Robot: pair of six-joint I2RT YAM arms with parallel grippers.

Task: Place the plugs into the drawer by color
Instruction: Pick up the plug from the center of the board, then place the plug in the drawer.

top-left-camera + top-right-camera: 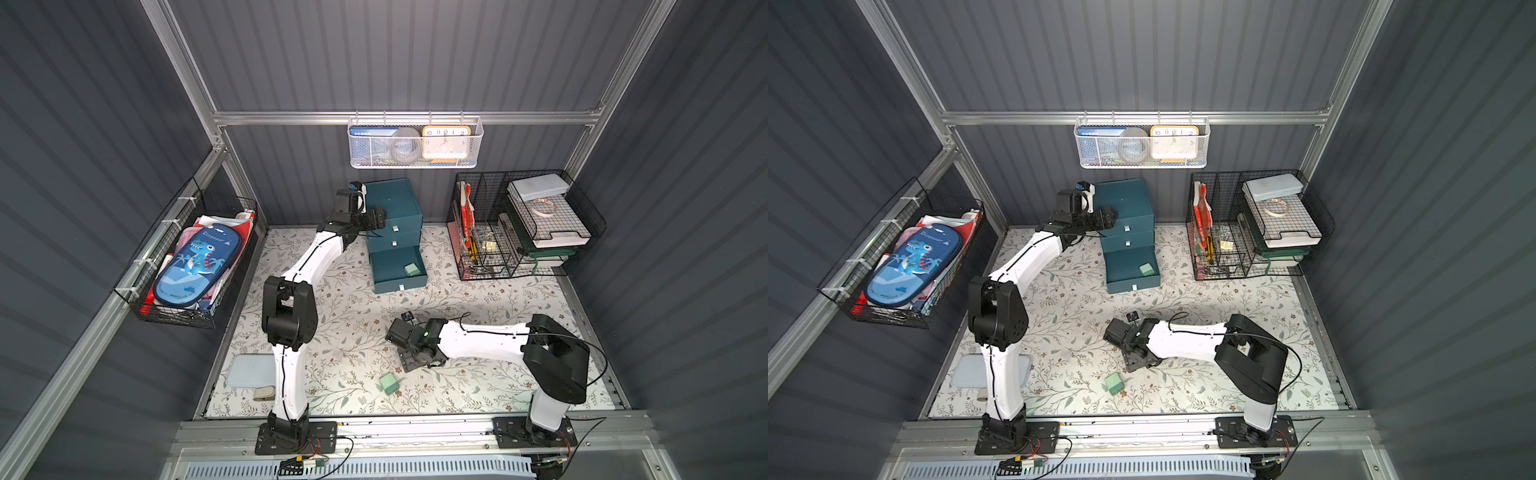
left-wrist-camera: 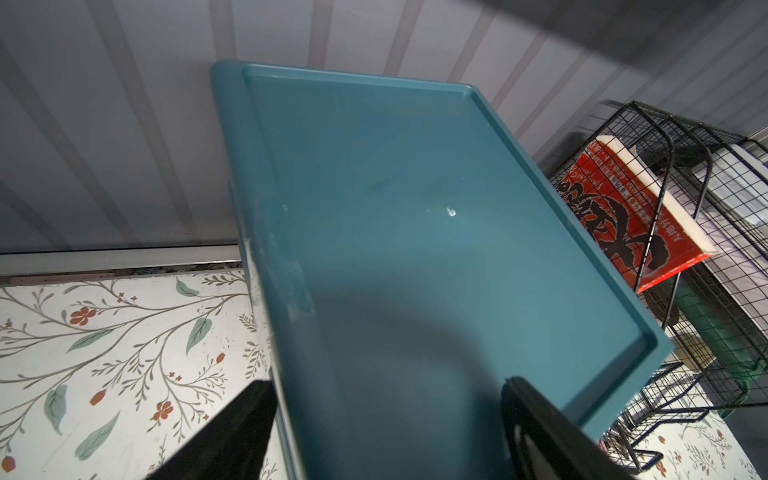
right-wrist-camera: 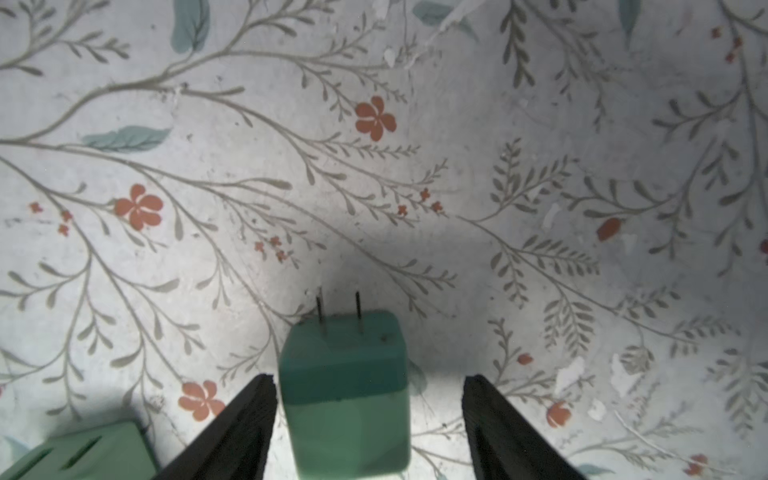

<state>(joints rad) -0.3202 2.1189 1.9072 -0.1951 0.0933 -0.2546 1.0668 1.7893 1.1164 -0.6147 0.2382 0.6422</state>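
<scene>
The dark teal drawer cabinet [image 1: 395, 199] [image 1: 1125, 199] stands at the back wall with its bottom drawer [image 1: 386, 270] pulled out. One mint green plug [image 1: 412, 269] [image 1: 1146, 269] lies inside that drawer. My left gripper [image 1: 380, 218] [image 2: 386, 382] is open and empty, over the near corner of the cabinet's top [image 2: 415, 208]. My right gripper [image 1: 406, 365] [image 3: 369, 378] points down at the mat, open, with a mint green plug [image 3: 345, 390] standing prongs-up between its fingers; a gap shows on one side. Another mint plug [image 3: 83, 453] [image 1: 389, 383] [image 1: 1114, 383] lies close beside it.
A black wire rack [image 1: 519, 224] with trays and a red book [image 2: 623, 216] stands right of the cabinet. A white mesh basket [image 1: 415, 143] hangs on the back wall and a black wire basket [image 1: 195, 266] on the left wall. A pale blue lid [image 1: 249, 370] lies at front left.
</scene>
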